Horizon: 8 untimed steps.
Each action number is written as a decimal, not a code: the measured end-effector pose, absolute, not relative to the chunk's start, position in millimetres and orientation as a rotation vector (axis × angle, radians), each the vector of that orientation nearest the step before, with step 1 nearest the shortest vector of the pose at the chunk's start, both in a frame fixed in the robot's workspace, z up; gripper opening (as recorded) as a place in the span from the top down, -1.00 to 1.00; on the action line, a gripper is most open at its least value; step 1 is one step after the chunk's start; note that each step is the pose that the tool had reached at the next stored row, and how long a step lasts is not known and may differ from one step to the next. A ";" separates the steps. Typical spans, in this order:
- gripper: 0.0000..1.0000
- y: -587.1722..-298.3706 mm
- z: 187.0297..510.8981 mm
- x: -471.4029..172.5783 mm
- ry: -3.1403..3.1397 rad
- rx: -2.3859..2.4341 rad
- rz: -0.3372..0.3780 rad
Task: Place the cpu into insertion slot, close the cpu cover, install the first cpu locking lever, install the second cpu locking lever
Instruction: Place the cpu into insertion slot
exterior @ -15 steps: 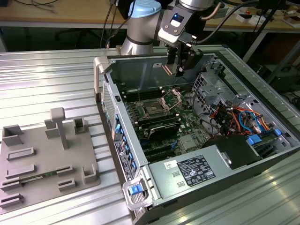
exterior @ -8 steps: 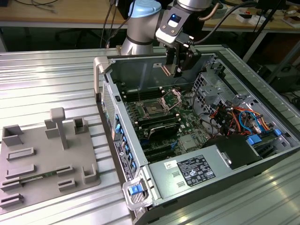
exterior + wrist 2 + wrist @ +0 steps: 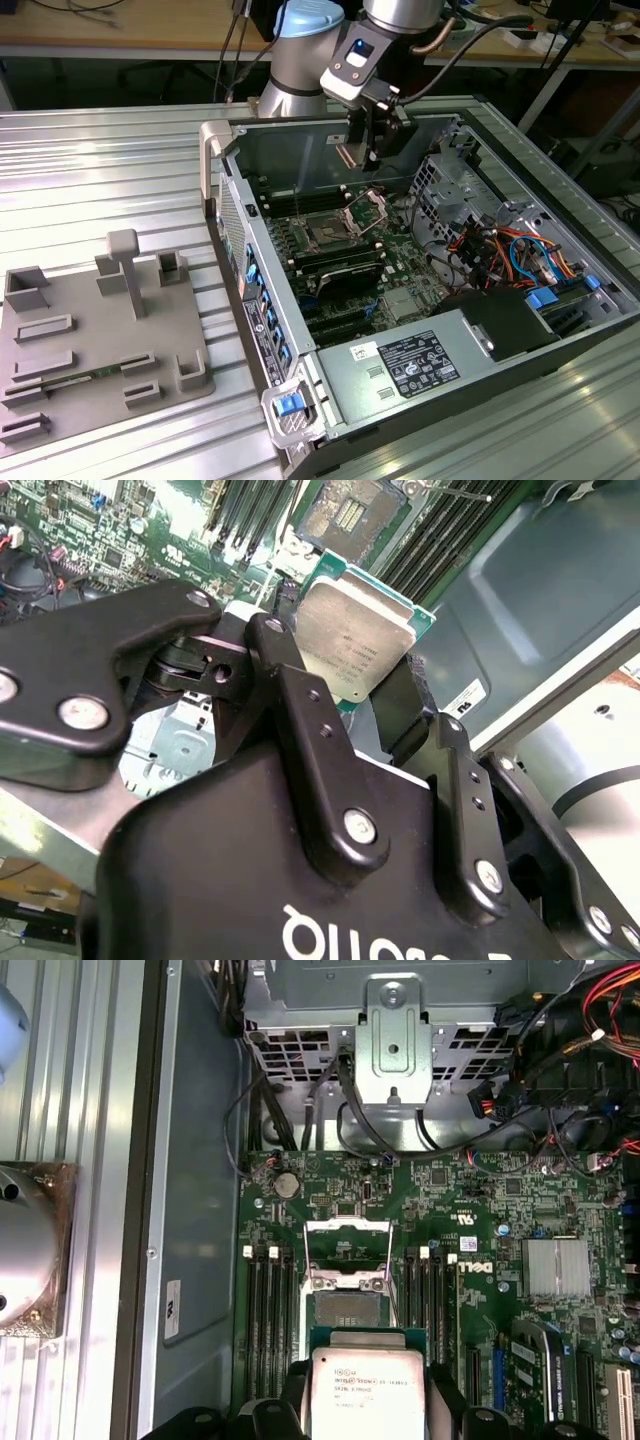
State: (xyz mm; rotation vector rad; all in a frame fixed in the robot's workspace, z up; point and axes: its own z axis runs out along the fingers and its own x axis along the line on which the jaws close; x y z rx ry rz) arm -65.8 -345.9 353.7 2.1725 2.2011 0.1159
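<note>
1. You had the black two-finger gripper [image 3: 340, 670] clamped on the cpu [image 3: 352, 640], a small flat square chip with a dull silver-grey metal top and a green rim. One finger [image 3: 268, 640] pressed on each of two opposite edges, so the jaws stood only as far apart as the chip is wide.
2. In both wrist views the chip's metal top faced the camera, sitting between the fingertips and clear of everything below it.
3. In the first wrist view the cpu [image 3: 368, 1392] hung just short of the open square insertion slot [image 3: 348, 1310], apart from it and not seated.
4. The cpu cover [image 3: 348, 1225], a thin shiny silver metal frame with an open window, stood raised on its hinge at the slot's far edge.
5. The slot lay on the green motherboard [image 3: 400, 270] between two banks of dark memory slots, inside the open grey metal computer case [image 3: 300, 150].
6. In the exterior view your silver-and-blue arm [image 3: 300, 50] came in over the case's far wall, with the gripper [image 3: 372, 150] pointing down, above the raised cover [image 3: 368, 205].
7. The case rested on a ribbed metal table [image 3: 100, 170].
</note>
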 end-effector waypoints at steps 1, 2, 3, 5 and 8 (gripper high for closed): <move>-0.09 -345.9 353.6 -65.8 2.201 2.173 0.116; -0.09 -345.9 353.6 -65.8 2.201 2.173 0.116; -0.09 -345.9 353.5 -65.8 2.201 2.173 0.116; -0.09 -345.9 353.0 -65.8 2.201 2.173 0.116; -0.09 -345.9 352.9 -65.8 2.201 2.173 0.116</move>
